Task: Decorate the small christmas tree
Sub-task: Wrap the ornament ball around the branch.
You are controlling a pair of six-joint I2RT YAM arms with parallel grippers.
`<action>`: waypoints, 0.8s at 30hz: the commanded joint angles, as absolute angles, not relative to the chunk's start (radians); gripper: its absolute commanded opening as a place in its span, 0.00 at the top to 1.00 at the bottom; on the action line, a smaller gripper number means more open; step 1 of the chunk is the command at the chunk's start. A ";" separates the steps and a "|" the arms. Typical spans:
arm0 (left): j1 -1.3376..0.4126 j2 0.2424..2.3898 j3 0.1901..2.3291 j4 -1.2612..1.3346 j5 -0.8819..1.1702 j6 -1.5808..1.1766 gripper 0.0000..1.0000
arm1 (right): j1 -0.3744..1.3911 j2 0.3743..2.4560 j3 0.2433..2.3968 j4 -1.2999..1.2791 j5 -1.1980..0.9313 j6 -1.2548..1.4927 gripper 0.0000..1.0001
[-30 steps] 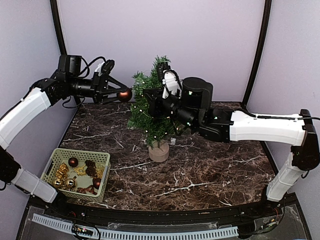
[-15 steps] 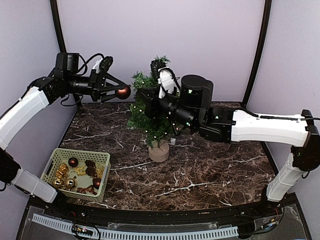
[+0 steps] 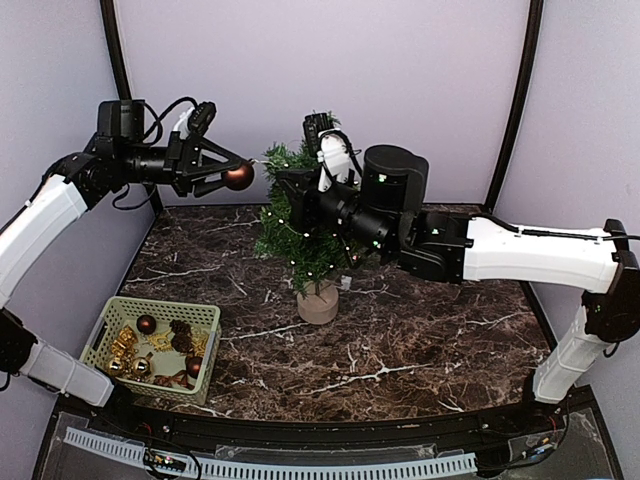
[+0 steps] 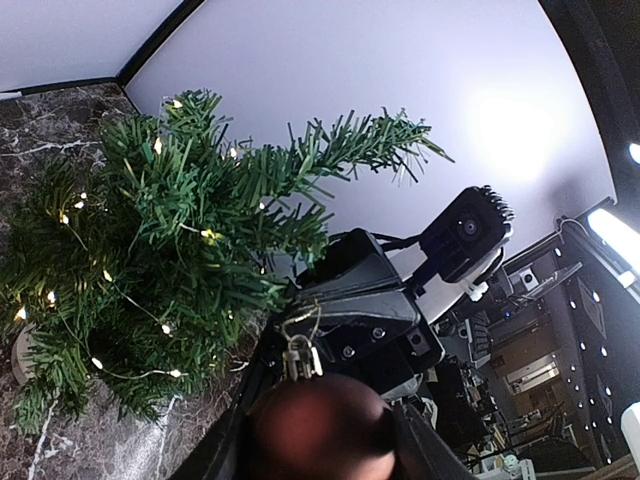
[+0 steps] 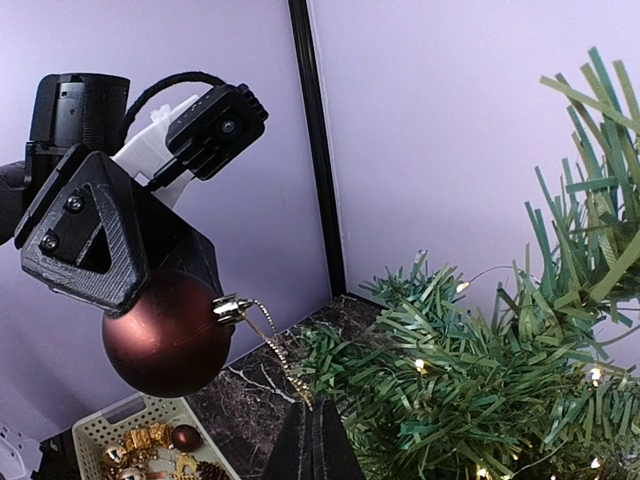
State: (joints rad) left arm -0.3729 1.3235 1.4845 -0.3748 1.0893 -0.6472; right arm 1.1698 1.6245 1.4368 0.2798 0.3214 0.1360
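Observation:
The small christmas tree (image 3: 297, 232) stands mid-table on a tan base, its string lights lit. My left gripper (image 3: 236, 176) is raised left of the treetop, shut on a dark red bauble (image 3: 240, 179). In the left wrist view the bauble (image 4: 320, 435) fills the gap between the fingers (image 4: 225, 450). Its gold cord (image 5: 275, 355) runs from the cap to my right gripper (image 5: 313, 430). That gripper is shut, pinching the cord's end beside the upper branches (image 5: 480, 380). From above, the right gripper (image 3: 272, 178) reaches across the tree's top.
A pale green basket (image 3: 160, 305) at the near left holds gold bells, pine cones and more dark red baubles. The right forearm (image 3: 530, 255) spans the table's right half. Purple walls and black posts enclose the back and sides.
The left arm has lifted and drawn the bauble up and to the left. The right gripper has followed slightly left, keeping the cord taut. Both grips are unchanged.

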 commanded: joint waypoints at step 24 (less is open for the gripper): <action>-0.362 1.306 1.487 -0.299 1.122 -0.654 0.61 | 1.180 1.624 1.521 0.278 0.319 0.137 1.00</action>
State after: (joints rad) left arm -0.3683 1.3270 1.4841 -0.3416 1.1011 -0.6624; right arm 1.1702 1.6268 1.4811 0.2386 0.3336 0.1402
